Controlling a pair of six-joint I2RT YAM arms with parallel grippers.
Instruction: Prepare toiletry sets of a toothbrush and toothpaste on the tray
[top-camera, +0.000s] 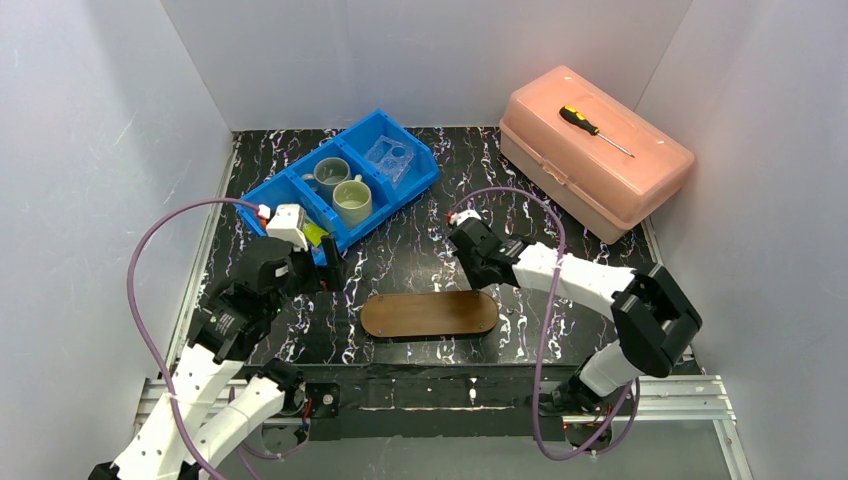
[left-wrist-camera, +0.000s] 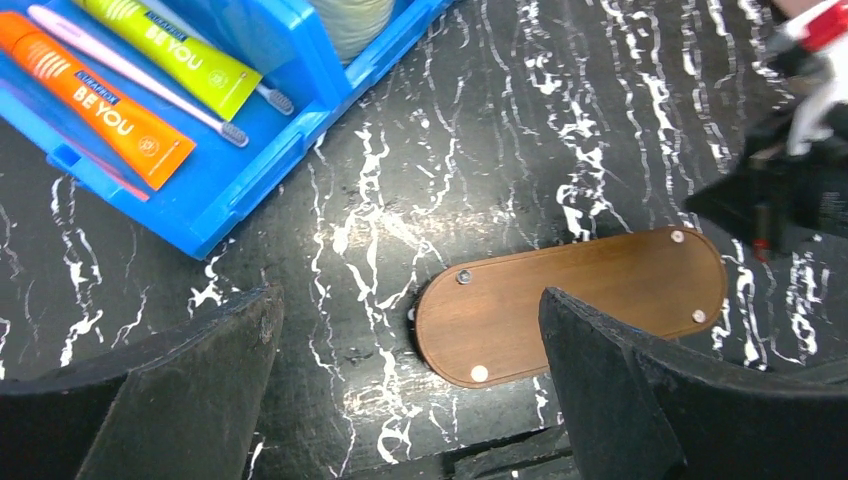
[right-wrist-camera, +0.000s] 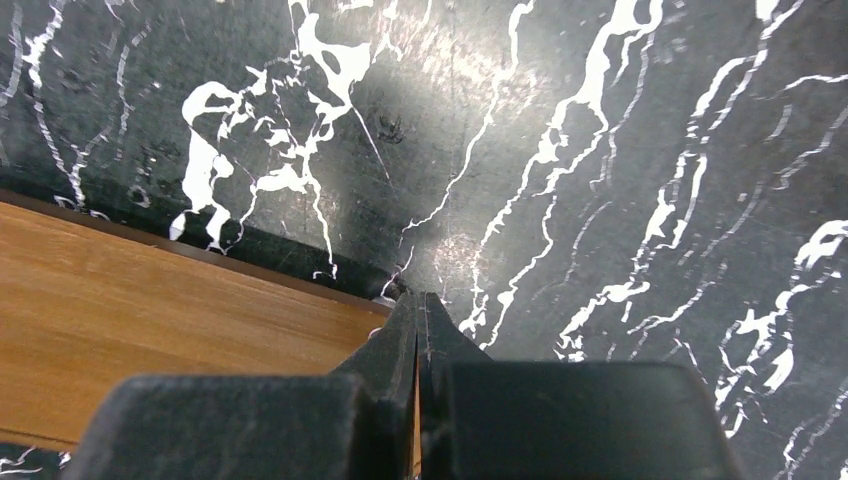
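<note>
Hovering just beside the blue three-compartment plastic bin (top-camera: 417, 180), the left gripper (left-wrist-camera: 410, 300) holds its jaws spread wide with nothing between them. The orange toothpaste tube (left-wrist-camera: 95, 100), the green toothpaste tube (left-wrist-camera: 170, 50) and the thin whitish toothbrushes (left-wrist-camera: 130, 75) lie together in the bin's near end compartment. The grey mug (top-camera: 328, 175) and the pale green mug (top-camera: 352, 200) stand in the middle one. The flat brown oval wooden tray (top-camera: 430, 314) lies on the black marbled table (top-camera: 400, 250) between the arms. The right gripper (right-wrist-camera: 418, 305) is pinched fully closed on nothing, its tips at the tray's far edge.
</note>
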